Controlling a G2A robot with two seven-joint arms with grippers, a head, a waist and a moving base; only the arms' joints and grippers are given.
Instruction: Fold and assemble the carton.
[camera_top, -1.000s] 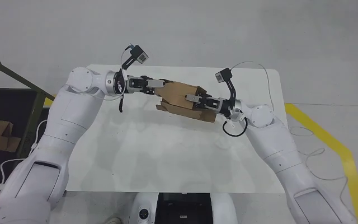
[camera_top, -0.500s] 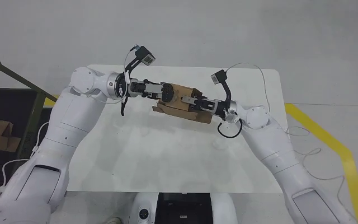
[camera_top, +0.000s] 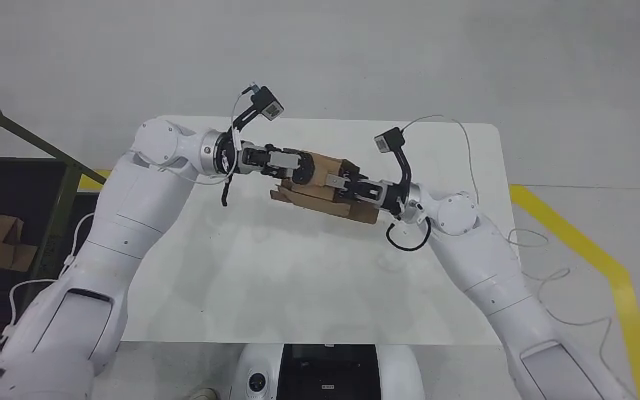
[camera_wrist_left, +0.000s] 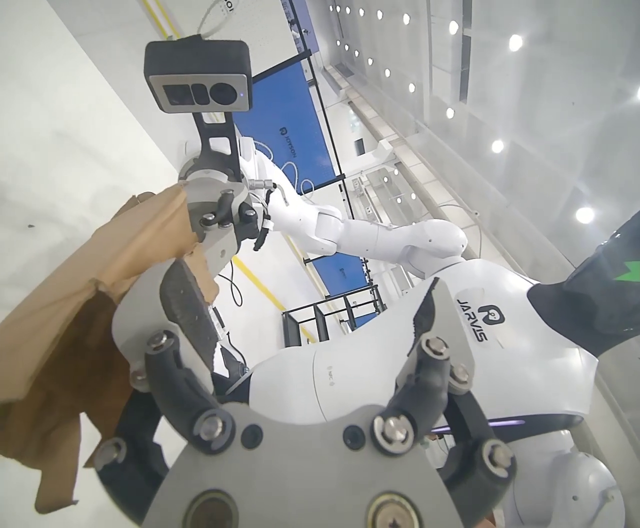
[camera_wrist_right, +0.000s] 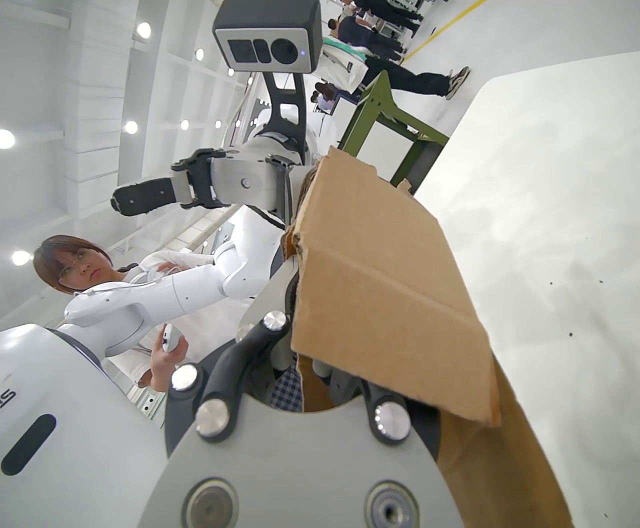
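Running sideways — carton, long axis left claw to right claw

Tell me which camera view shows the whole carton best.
The top view: the carton appears whole, outline and flaps, between the left gripper and the right gripper. The right wrist view gives one creased panel close up; the left wrist view, a crumpled part beside its open finger.

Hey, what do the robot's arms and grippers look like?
The left arm and right arm are glossy white with rounded joints. The left gripper and right gripper are grey metal with black links and silver screws. A black camera on a bracket tops each wrist, with thin cables.
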